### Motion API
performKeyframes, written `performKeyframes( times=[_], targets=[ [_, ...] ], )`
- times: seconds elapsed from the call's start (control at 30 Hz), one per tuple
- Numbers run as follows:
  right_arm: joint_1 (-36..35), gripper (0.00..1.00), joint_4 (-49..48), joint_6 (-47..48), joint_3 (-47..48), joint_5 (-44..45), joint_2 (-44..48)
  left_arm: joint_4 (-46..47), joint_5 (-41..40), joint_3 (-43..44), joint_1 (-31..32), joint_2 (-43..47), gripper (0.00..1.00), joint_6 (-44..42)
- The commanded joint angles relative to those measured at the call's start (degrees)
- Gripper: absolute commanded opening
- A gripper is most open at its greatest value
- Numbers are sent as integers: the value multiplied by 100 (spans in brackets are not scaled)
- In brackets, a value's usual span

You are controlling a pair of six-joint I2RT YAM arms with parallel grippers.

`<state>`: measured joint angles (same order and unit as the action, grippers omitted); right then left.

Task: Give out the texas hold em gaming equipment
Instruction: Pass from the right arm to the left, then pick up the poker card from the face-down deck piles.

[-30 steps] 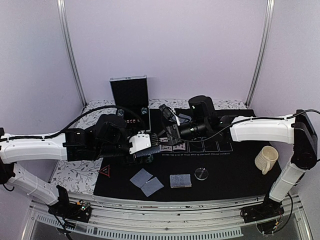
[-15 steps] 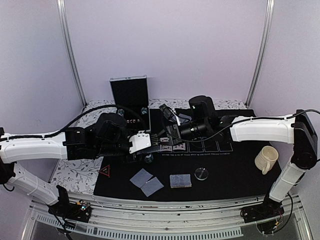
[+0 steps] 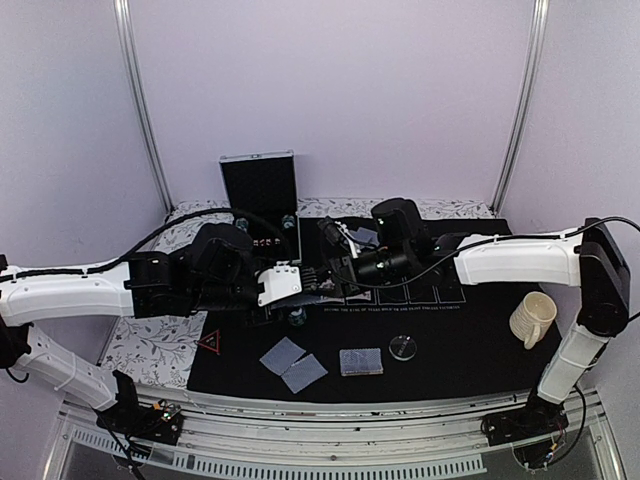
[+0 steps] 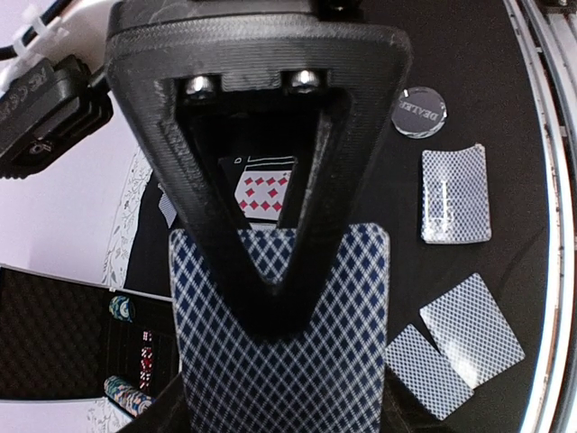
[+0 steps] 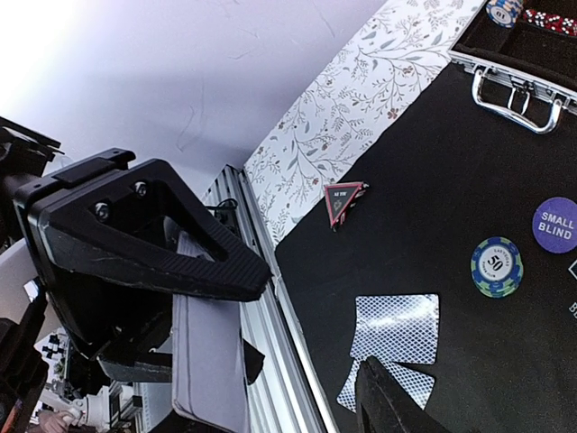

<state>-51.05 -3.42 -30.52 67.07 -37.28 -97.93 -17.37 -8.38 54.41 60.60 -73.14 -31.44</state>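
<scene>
The left hand (image 4: 279,320) pinches the deck (image 4: 279,397) flat between its fingers, patterned back toward its own camera, above the black mat (image 4: 469,41). Just beyond its fingertips, seen through the finger's open frame, a face-up card (image 4: 264,193) of red diamonds lies on the mat. The right hand (image 5: 315,325) hangs close opposite the left hand, its fingers nearly closed with nothing between them.

On the side of both hands toward the arm bases lie a pair of face-down cards (image 4: 455,354) (touching at one edge), a small card stack (image 4: 455,194) and the clear dealer disc (image 4: 419,111). Below the left hand and arm, lying apart from one another, are the red triangle marker (image 5: 343,202), a green-and-blue chip (image 5: 497,266) and a purple small-blind button (image 5: 554,224).

I judge the deal well begun but far from finished. The markers and a few cards are out. Most of the deck is undealt, and the case (image 5: 509,90) beyond the left hand still holds stacked chips (image 4: 122,394)
</scene>
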Motion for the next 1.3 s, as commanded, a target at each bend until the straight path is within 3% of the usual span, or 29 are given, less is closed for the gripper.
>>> performKeyframes(
  times=[0.0, 0.87, 1.27],
  targets=[
    [-12, 47, 335, 255, 46, 435, 150, -152, 49, 125, -60, 42, 53, 26],
    [23, 26, 793, 571, 138, 464, 439, -197, 40, 104, -65, -16, 49, 151],
    [22, 29, 907, 732, 175, 593, 537, -201, 106, 105, -61, -16, 49, 199]
  ],
)
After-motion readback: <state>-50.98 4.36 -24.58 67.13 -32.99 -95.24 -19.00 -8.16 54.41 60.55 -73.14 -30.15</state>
